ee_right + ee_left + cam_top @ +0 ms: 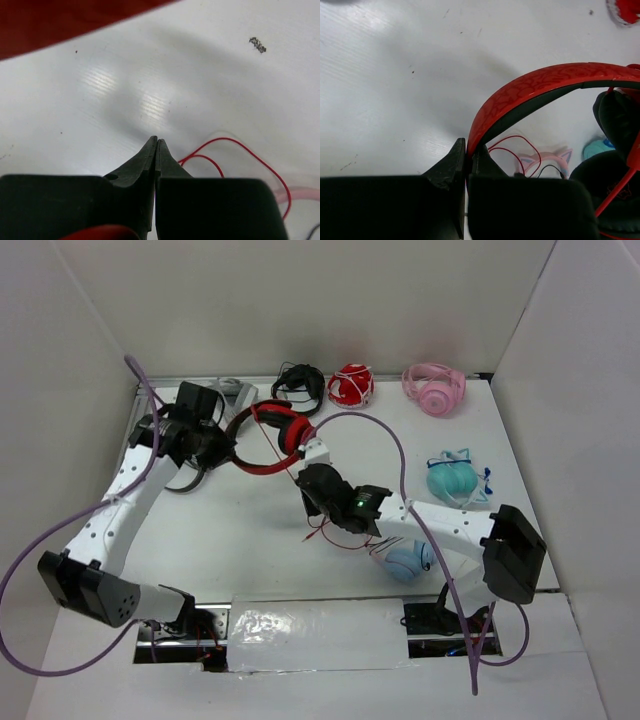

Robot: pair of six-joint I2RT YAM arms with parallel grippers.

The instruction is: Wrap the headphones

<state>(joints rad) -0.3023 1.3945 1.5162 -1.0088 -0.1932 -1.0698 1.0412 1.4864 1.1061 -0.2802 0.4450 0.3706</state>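
Observation:
The red headphones point(272, 440) hang in the air at the back centre-left, their headband point(535, 85) arching toward the left. My left gripper point(220, 448) is shut on the headband's middle. A black-padded earcup point(617, 117) shows at the right of the left wrist view. The thin red cable point(335, 537) trails in loops on the table under my right arm. My right gripper point(310, 480) sits just in front of the earcup, jaws pressed together point(157, 141). The thin red cable is held between them. Cable loops point(240, 147) run beside the right finger.
Along the back wall lie an all-black pair point(300, 385), a folded red pair with white cord point(350, 387) and a pink pair point(435, 388). A teal pair point(455, 478) lies right. A light blue pair point(408, 560) lies under my right arm. White walls enclose the table.

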